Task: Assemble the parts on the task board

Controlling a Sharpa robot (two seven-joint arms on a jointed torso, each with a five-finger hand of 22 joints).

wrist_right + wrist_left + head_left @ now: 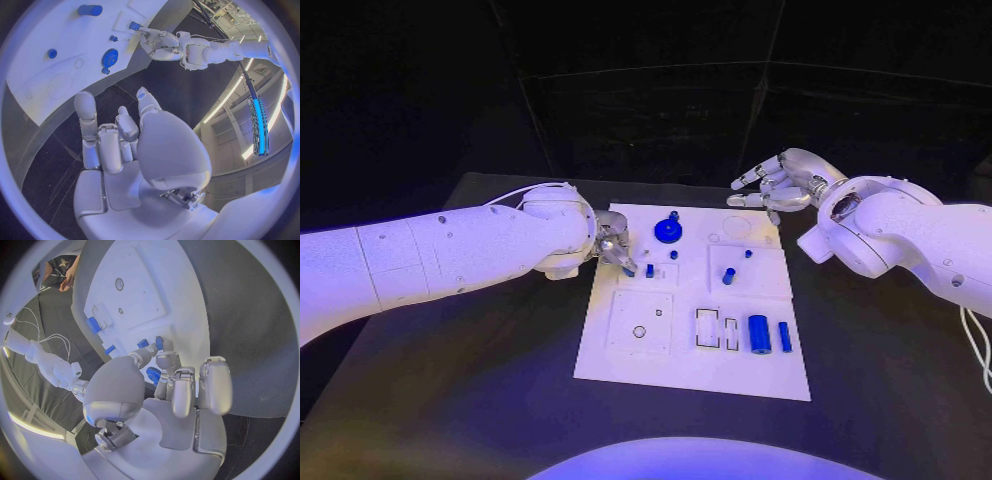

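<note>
Head view: left hand [615, 250] down at the left edge of the white rectangular task board [692, 372], fingertips closed on a small blue peg-like part [649, 270]. Round blue gear-shaped part [669, 231] just beyond; long blue cylinder [759, 333] near the board's right side. Right hand [782, 180] raised past the far edge, fingers apart, holding nothing.

Left wrist view: fingers [164, 360] curled over the blue part, seat hidden. Best kept upright, lowered straight, released only once bottomed.

Right wrist view: right hand well off the black surface [156, 80]. Best left clear.
</note>
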